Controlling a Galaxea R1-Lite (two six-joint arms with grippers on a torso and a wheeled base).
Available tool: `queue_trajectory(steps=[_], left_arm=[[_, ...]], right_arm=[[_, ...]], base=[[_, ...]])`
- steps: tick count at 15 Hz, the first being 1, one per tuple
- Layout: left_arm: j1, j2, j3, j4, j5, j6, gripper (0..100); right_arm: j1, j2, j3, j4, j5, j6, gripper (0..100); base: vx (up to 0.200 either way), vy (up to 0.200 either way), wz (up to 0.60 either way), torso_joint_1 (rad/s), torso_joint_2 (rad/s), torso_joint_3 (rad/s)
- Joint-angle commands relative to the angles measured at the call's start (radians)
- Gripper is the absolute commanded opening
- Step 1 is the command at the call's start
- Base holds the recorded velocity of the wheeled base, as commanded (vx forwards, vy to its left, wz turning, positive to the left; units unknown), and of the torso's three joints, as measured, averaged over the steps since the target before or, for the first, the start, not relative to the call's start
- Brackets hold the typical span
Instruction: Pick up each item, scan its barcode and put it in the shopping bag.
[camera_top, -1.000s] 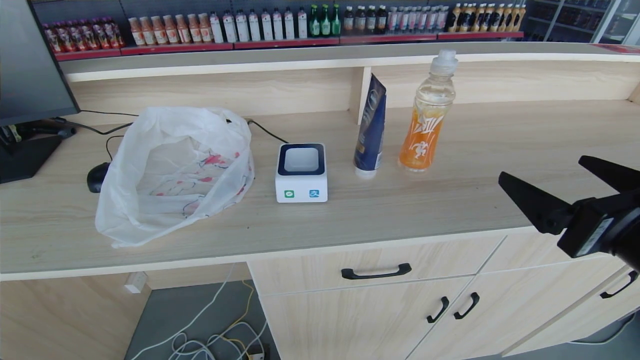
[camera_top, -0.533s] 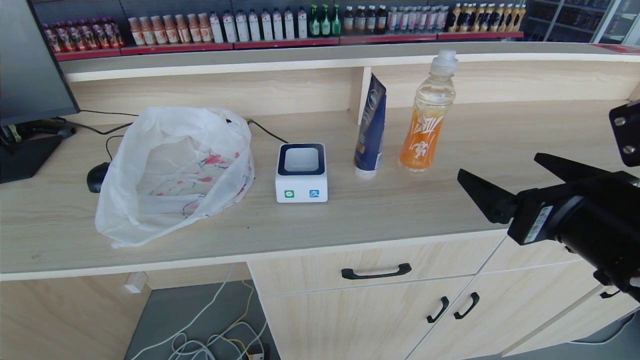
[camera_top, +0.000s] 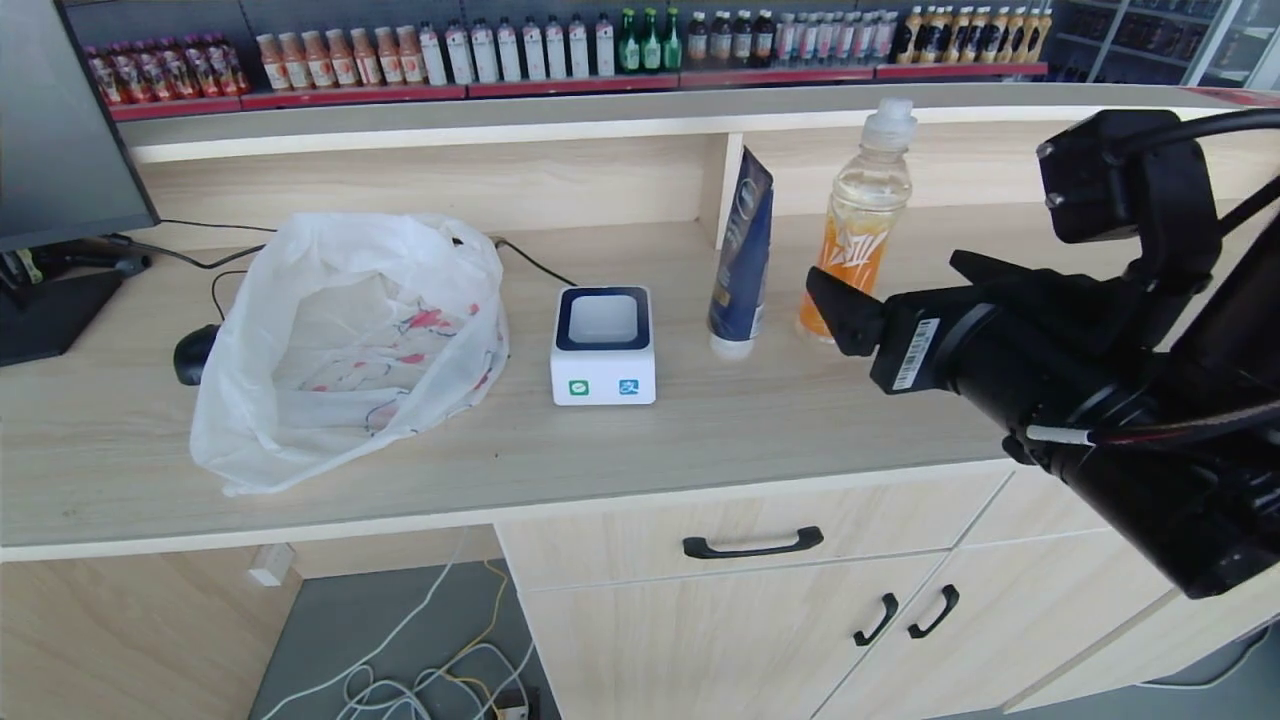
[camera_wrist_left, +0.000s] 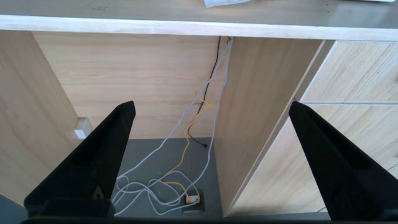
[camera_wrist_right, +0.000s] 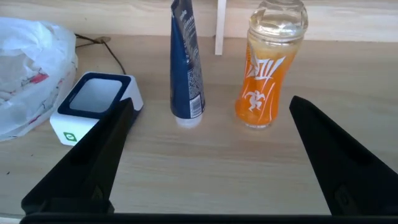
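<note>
An orange drink bottle (camera_top: 855, 225) with a clear cap and a dark blue tube (camera_top: 742, 250) stand upright side by side at the back of the wooden counter (camera_top: 700, 430). Left of them sit a white scanner box (camera_top: 603, 345) and an open white shopping bag (camera_top: 345, 340). My right gripper (camera_top: 895, 285) hovers open just in front and to the right of the bottle, holding nothing. The right wrist view has the bottle (camera_wrist_right: 267, 68), tube (camera_wrist_right: 186, 62) and scanner (camera_wrist_right: 93, 109) ahead of that open gripper (camera_wrist_right: 211, 106). My left gripper (camera_wrist_left: 211, 109) hangs open below the counter edge, facing floor cables.
A monitor (camera_top: 60, 120) and a mouse (camera_top: 192, 355) occupy the counter's left end. An upright wooden divider (camera_top: 727, 175) stands right behind the tube. A raised ledge runs along the back. Drawers with black handles (camera_top: 752, 546) sit under the counter.
My right arm has left the counter's front right corner and moved left and forward to the bottle, its gripper staying open. The items have not moved.
</note>
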Motion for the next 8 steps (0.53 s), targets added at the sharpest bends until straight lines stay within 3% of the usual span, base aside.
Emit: queue_trajectory(steps=[1,8], left_arm=[[0.0,0.0,0.0,0.0,0.0,0.0,100],[0.0,0.0,0.0,0.002,0.0,0.0,100]], right_arm=[[0.026,0.084,-0.046,-0.021,0.0,0.0,100],[0.049,0.207,-0.146,-0.074,0.043,-0.003,100]], base=[[0.0,0.0,0.0,0.0,0.0,0.0],[0.0,0.0,0.0,0.0,0.0,0.0]])
